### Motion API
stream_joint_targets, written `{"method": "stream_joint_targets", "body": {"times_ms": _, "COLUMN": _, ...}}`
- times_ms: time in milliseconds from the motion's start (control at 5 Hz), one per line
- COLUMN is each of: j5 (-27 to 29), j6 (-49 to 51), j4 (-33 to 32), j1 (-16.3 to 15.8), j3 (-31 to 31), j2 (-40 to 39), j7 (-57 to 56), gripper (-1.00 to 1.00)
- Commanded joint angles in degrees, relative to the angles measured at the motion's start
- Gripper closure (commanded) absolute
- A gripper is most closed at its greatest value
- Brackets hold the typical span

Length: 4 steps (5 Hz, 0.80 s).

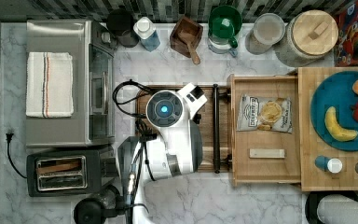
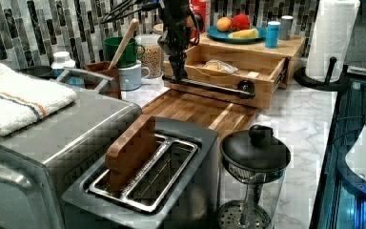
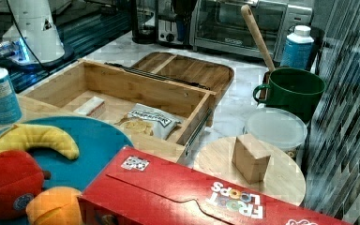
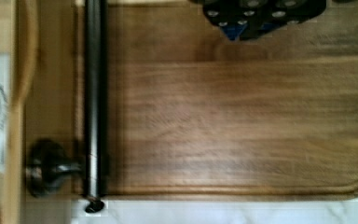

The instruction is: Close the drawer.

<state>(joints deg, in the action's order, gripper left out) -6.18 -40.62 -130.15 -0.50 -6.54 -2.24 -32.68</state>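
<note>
Drawer pulled out, arm above the cutting board

Counter of white marble carries everything we see. Largest on it is the toaster oven near one end, a folded towel lying on its roof, and a toaster just beside it. The cutting board lies mid-counter, and we find the arm hanging above it. The drawer stands well out of its wooden cabinet, its front reaching over the cutting board's edge, its black bar handle running across the front. Inside the drawer lie a snack bag and a small pale block. The claw sits just above the handle near one end; its fingers are closed.
</note>
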Motion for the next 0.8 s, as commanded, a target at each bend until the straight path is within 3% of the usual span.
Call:
{"method": "stream_joint_targets", "body": {"times_ms": 200, "j5": 0.5, "j6": -6.9, "j4": -2.1, "j1": -0.3, "j3": 3.7, "j2": -7.6, "j7": -2.6, "gripper": 1.0}}
{"method": "stream_joint_targets", "body": {"times_ms": 400, "j5": -0.6, "j6": -7.2, "j4": -2.2, "j1": 1.7, "j3": 2.7, "j2": -8.3, "j7": -3.1, "gripper": 1.0}}
{"method": "stream_joint_targets", "body": {"times_ms": 800, "j5": -6.5, "j6": -9.1, "j4": -4.4, "j1": 0.4, "j3": 5.9, "j2": -4.6, "j7": -4.0, "gripper": 1.0}}
